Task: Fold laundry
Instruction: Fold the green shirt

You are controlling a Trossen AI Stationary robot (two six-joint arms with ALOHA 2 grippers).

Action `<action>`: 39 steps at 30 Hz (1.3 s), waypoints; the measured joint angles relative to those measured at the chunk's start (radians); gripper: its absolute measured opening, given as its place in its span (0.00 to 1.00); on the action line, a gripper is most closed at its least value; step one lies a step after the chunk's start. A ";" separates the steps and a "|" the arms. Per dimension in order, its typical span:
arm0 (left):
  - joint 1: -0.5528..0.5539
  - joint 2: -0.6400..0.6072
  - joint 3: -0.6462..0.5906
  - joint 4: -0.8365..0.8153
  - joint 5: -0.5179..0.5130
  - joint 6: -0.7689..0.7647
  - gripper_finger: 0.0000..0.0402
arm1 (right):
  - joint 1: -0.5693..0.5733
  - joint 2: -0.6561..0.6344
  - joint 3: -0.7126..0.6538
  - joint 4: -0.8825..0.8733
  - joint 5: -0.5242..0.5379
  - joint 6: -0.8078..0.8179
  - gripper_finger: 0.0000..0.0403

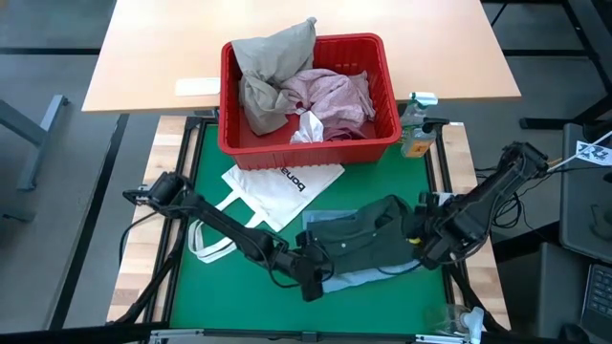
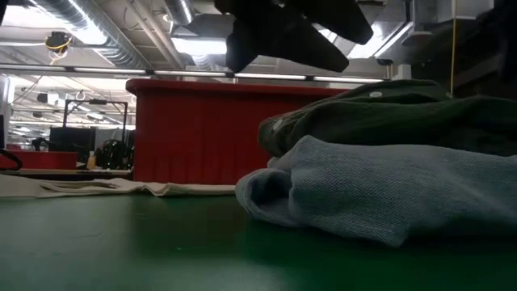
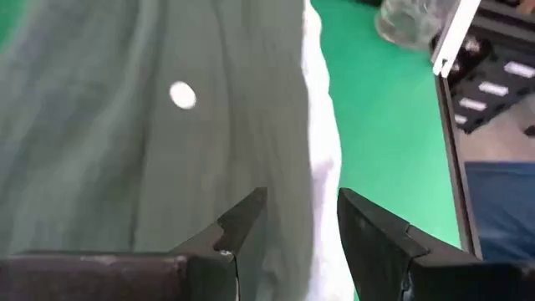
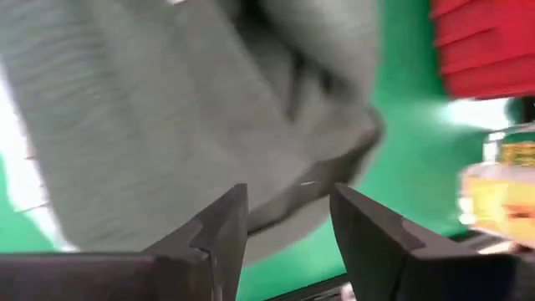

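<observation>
A folded dark grey-green garment [image 1: 359,239] lies on the green mat, on top of a light blue garment [image 1: 359,279] whose edge shows along its near side. The low view shows the same stack, the dark piece [image 2: 388,117] on the blue one [image 2: 380,190]. My left gripper [image 1: 314,285] hovers open over the stack's near left corner, with the dark cloth [image 3: 125,150] and the pale edge [image 3: 322,150] below its fingers [image 3: 242,226]. My right gripper [image 1: 421,250] stands open above the garment's right end [image 4: 167,125].
A red slotted basket [image 1: 287,143] at the mat's far edge holds beige [image 1: 268,67], pink [image 1: 335,96] and white [image 1: 308,129] cloth. A white tote bag [image 1: 277,186] lies left of the stack. A bottle [image 1: 416,129] stands at the far right corner.
</observation>
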 joint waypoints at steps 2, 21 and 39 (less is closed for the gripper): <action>0.017 -0.002 0.000 0.000 0.000 0.000 0.35 | -0.026 -0.012 0.000 -0.028 0.025 -0.006 0.43; 0.130 -0.002 0.000 0.006 0.051 0.000 0.35 | -0.667 -0.407 -0.353 0.422 -0.299 -0.273 0.43; 0.128 -0.002 0.000 0.006 0.051 0.008 0.35 | -0.868 -0.379 -0.445 0.610 -0.572 -0.266 0.43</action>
